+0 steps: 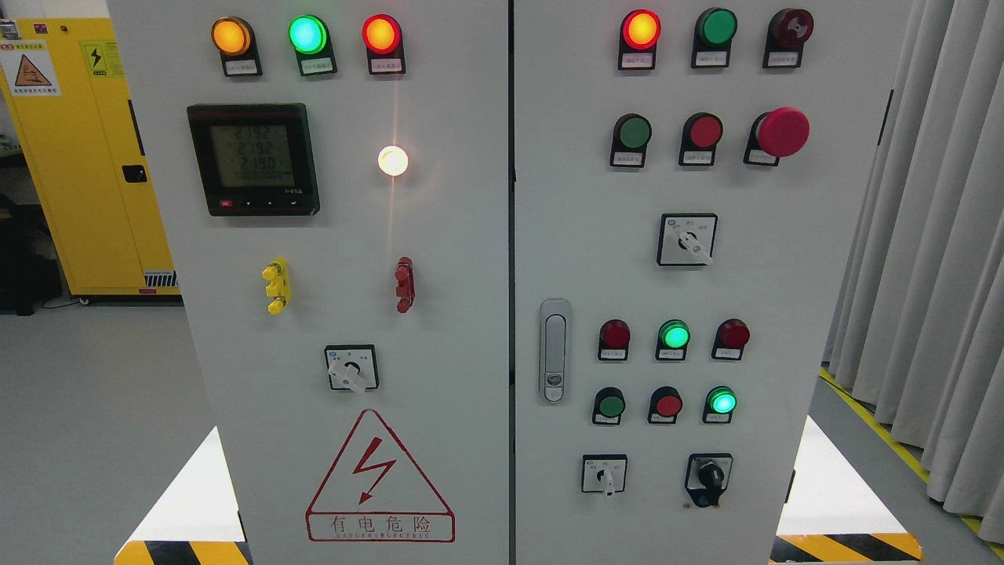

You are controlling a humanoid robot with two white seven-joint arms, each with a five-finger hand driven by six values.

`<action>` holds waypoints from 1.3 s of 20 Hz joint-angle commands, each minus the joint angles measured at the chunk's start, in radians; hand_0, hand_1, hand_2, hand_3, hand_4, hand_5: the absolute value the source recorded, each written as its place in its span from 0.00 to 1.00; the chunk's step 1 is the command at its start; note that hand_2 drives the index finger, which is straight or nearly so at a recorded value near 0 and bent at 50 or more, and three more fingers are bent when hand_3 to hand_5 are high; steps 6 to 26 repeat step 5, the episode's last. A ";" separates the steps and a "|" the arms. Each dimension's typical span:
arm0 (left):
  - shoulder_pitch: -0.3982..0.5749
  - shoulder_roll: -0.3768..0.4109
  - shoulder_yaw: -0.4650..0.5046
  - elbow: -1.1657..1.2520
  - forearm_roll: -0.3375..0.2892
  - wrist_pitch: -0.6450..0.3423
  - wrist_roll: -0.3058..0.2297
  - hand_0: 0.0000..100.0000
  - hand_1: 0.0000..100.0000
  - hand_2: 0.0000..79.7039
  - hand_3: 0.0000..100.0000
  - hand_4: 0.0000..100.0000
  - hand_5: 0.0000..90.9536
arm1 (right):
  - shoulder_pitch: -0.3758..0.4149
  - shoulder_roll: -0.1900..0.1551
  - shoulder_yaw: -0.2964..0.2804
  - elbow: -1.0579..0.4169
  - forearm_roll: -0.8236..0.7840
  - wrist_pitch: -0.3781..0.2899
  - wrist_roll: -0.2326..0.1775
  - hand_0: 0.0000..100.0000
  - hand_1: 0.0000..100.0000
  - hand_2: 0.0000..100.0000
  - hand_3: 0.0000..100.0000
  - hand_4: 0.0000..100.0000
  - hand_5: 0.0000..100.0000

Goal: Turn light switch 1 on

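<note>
A grey electrical cabinet [439, 329] with two doors fills the head view. The left door carries a rotary switch [351, 369] with a white handle, below a digital meter [253, 159] and a lit white lamp [393, 161]. The right door carries a rotary switch [686, 239] at mid height, a small one [604, 474] at the bottom and a black knob switch [709, 479] beside it. I cannot tell which is switch 1. Neither of my hands is in view.
Rows of indicator lamps and push buttons sit on both doors, with a red mushroom stop button [781, 132] at upper right. A door latch [554, 350] is on the right door. A yellow cabinet [78, 157] stands at left, grey curtains [933, 235] at right.
</note>
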 commanded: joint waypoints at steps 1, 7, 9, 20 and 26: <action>-0.013 -0.013 -0.002 0.100 -0.002 0.001 0.000 0.15 0.24 0.00 0.00 0.00 0.00 | 0.000 0.000 0.000 0.000 -0.029 0.001 0.001 0.00 0.50 0.04 0.00 0.00 0.00; -0.022 -0.011 -0.008 0.104 -0.003 0.001 0.000 0.16 0.24 0.00 0.00 0.00 0.00 | 0.000 0.000 0.000 0.000 -0.029 0.001 0.001 0.00 0.50 0.04 0.00 0.00 0.00; -0.022 -0.011 -0.008 0.104 -0.003 0.001 0.000 0.16 0.24 0.00 0.00 0.00 0.00 | 0.000 0.000 0.000 0.000 -0.029 0.001 0.001 0.00 0.50 0.04 0.00 0.00 0.00; -0.022 -0.011 -0.008 0.104 -0.003 0.001 0.000 0.16 0.24 0.00 0.00 0.00 0.00 | 0.000 0.000 0.000 0.000 -0.029 0.001 0.001 0.00 0.50 0.04 0.00 0.00 0.00; -0.022 -0.011 -0.008 0.104 -0.003 0.001 0.000 0.16 0.24 0.00 0.00 0.00 0.00 | 0.000 0.000 0.000 0.000 -0.029 0.001 0.001 0.00 0.50 0.04 0.00 0.00 0.00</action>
